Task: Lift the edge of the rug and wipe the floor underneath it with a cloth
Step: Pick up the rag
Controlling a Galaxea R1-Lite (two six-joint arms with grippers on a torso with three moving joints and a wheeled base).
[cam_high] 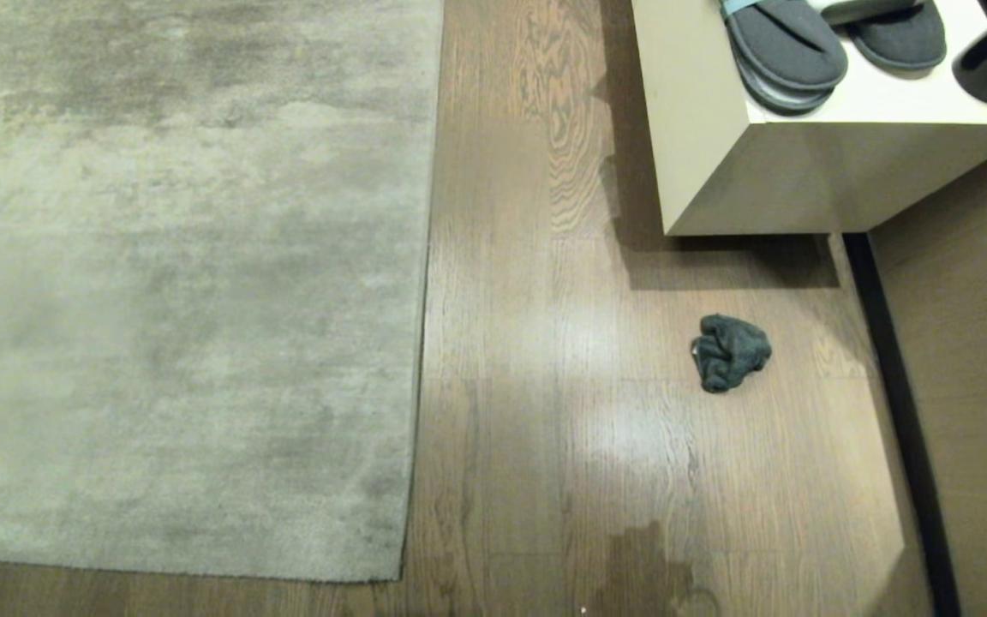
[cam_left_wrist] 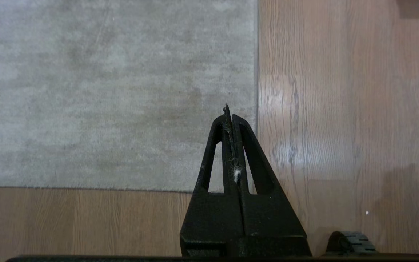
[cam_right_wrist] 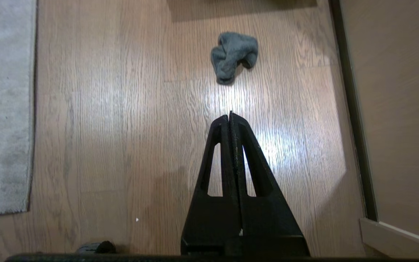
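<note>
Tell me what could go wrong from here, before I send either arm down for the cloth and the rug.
1. The rug edge lies flat against the floor, so the shut left gripper may slide over it rather than under.
2. The cloth is bunched up; a pinch by the right gripper, shut and short of it, may catch just one fold.
3. The cloth lies near the white cabinet, so the right arm might bump it.

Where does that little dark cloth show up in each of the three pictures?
Head view: cloth on the floor, right of centre, below the cabinet.
Left wrist view: not in it.
Right wrist view: upper middle, beyond the right gripper.
Shared landmark: the rug edge.
</note>
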